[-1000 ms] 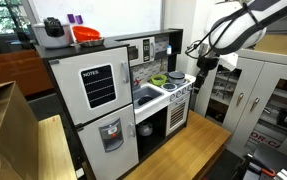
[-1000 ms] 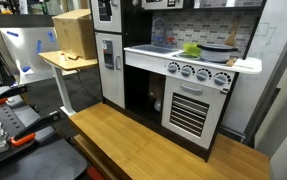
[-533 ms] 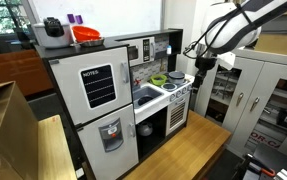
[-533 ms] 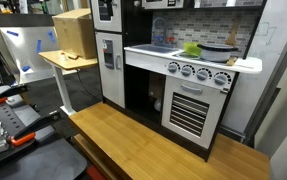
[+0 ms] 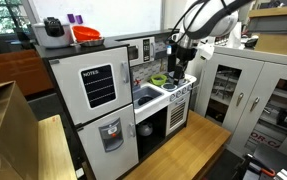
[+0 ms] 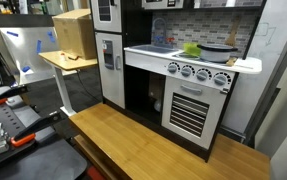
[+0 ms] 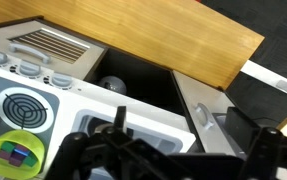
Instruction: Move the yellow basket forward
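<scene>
The yellow basket [image 5: 159, 80] is a small lime-green bowl on the toy kitchen's stove top. It also shows in an exterior view [image 6: 191, 49], beside a burner. In the wrist view it sits at the bottom left [image 7: 13, 155] with small coloured pieces inside. My gripper [image 5: 180, 58] hangs above the stove, a little to the right of the basket and above it. In the wrist view the gripper [image 7: 179, 121] is open and empty, its dark fingers [image 7: 120, 118] spread wide, and the basket lies off to the left of them.
The toy kitchen has a white fridge [image 5: 98, 100], a sink [image 5: 145, 96], stove knobs [image 6: 198, 72] and an oven [image 6: 188, 110]. A larger orange-red basket [image 5: 86, 34] sits on top of the fridge. A pan [image 6: 219, 47] is on the far burner. White cabinets [image 5: 248, 95] stand beside the kitchen.
My arm has swung from beside the kitchen to over the stove top, bringing the gripper closer to the yellow basket. The basket has not moved.
</scene>
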{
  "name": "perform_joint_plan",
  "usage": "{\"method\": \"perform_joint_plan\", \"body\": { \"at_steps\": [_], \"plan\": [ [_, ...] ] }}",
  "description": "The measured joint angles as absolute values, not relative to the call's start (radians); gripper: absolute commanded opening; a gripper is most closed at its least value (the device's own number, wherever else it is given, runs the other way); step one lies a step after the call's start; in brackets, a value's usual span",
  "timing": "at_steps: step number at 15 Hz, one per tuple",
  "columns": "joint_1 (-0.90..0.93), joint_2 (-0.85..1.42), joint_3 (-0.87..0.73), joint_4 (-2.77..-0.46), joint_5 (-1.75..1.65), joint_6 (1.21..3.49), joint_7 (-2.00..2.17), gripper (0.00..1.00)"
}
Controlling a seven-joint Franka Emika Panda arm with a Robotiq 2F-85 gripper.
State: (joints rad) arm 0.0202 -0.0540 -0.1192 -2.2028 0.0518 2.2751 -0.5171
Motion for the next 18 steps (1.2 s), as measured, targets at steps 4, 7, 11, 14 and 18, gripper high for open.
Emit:
{"method": "perform_joint_plan", "body": {
  "at_steps": [4, 7, 11, 14, 18],
  "plan": [
    [0.016, 0.066, -0.101, -1.969, 0.053, 2.073, -0.682, 1.0],
    [-0.002, 0.131, -0.101, -1.85, 0.043, 1.944, -0.753, 1.0],
    [-0.005, 0.145, -0.096, -1.837, 0.042, 1.926, -0.76, 1.0],
    [-0.005, 0.145, -0.096, -1.836, 0.041, 1.925, -0.761, 1.0],
    [-0.02, 0.146, -0.094, -1.854, 0.028, 2.079, -0.769, 1.0]
  ]
}}
